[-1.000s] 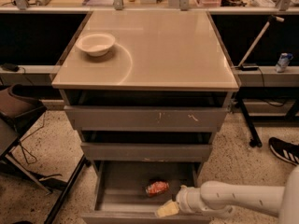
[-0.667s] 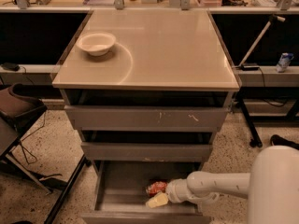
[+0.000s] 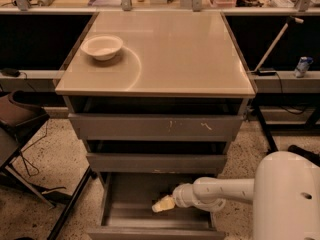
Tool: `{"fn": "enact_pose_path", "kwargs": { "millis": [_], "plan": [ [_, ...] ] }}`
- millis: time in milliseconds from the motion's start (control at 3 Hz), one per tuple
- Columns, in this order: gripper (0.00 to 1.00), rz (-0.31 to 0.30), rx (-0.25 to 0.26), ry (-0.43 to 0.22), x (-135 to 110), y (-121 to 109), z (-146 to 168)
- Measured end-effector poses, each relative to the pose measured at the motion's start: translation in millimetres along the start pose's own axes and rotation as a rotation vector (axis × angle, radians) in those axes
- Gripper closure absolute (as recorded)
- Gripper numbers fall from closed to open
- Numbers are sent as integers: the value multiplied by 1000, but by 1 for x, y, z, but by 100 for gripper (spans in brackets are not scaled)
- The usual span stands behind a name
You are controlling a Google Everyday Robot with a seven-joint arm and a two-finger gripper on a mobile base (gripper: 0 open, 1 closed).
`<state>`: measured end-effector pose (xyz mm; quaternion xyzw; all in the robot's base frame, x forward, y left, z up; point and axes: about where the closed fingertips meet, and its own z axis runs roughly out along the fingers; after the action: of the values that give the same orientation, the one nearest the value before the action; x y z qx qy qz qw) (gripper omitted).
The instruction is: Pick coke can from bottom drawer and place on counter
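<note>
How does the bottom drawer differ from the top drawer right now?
The bottom drawer is pulled far out, its inside showing; the top drawer is barely out. The gripper sits inside the bottom drawer, not the top drawer. Both are grey metal.

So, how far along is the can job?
Done: the bottom drawer is open. In hand: the claw is inside it; the can is not visible, so a grip is unconfirmed. Left: lifting it onto the counter, which holds only a bowl.

A glossy beige table (image 3: 170, 59) is seen above the matt grey metal bottom drawer (image 3: 130, 199), inside which the smooth pale pincer (image 3: 160, 205) is found.
</note>
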<state>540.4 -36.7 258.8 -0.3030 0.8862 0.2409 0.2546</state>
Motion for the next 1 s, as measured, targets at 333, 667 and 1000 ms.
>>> {"fn": "enact_pose_path", "kwargs": {
  "millis": [333,667,1000],
  "plan": [
    [0,7,-1,27,19,11,20],
    [0,93,15,88,46,8,69],
    [0,140,34,103,49,3,82]
  ]
}}
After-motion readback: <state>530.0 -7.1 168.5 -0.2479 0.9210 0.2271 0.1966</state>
